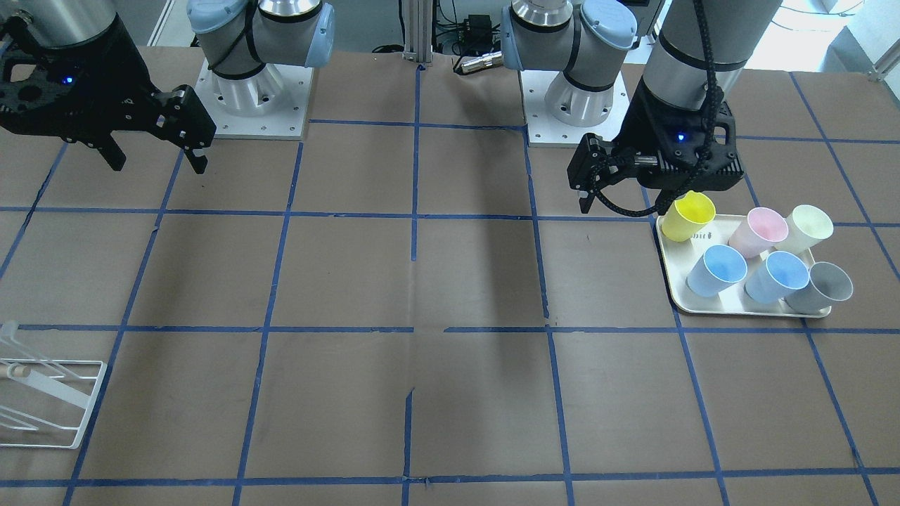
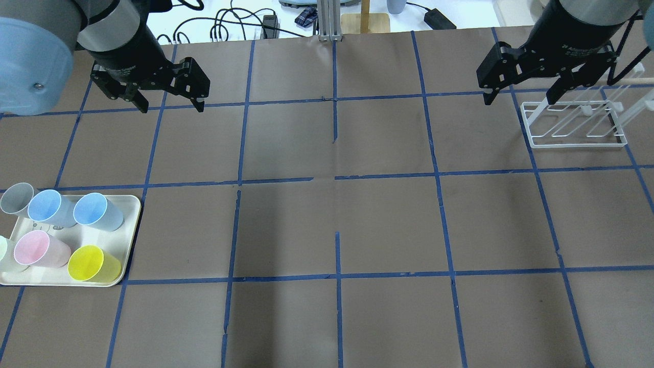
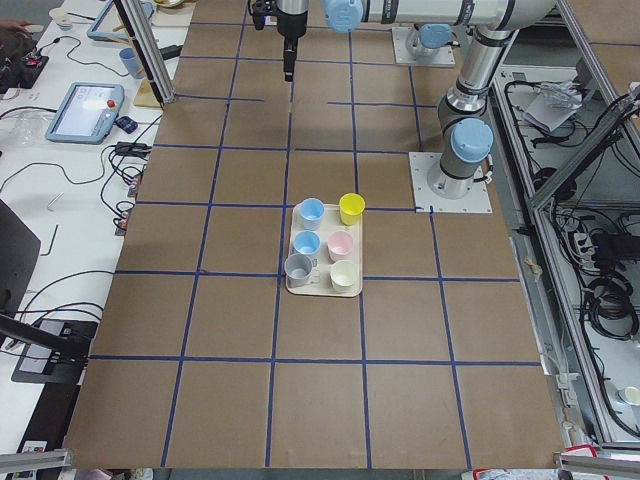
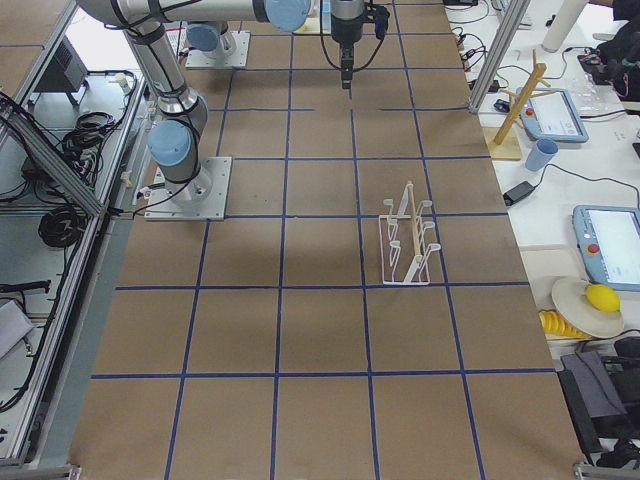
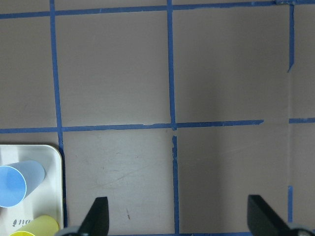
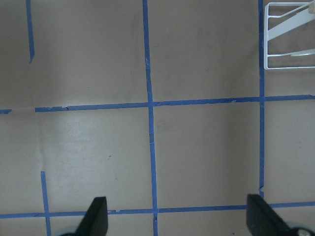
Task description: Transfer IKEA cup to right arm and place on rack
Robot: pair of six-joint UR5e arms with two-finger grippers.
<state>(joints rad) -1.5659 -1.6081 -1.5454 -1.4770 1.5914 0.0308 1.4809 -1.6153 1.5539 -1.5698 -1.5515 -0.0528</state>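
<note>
The pale grey IKEA cup stands upright at the far corner of a cream tray on the table's left side; it also shows in the front view. My left gripper is open and empty, held above the table beyond the tray. In its wrist view the tray corner is at lower left and the grey cup is out of view. My right gripper is open and empty, just left of the white wire rack. The rack's corner shows in the right wrist view.
The tray also holds two light blue cups, a pink cup, a yellow cup and a cream cup at the view's edge. The table is brown with blue tape lines. Both arm bases stand on the robot's side.
</note>
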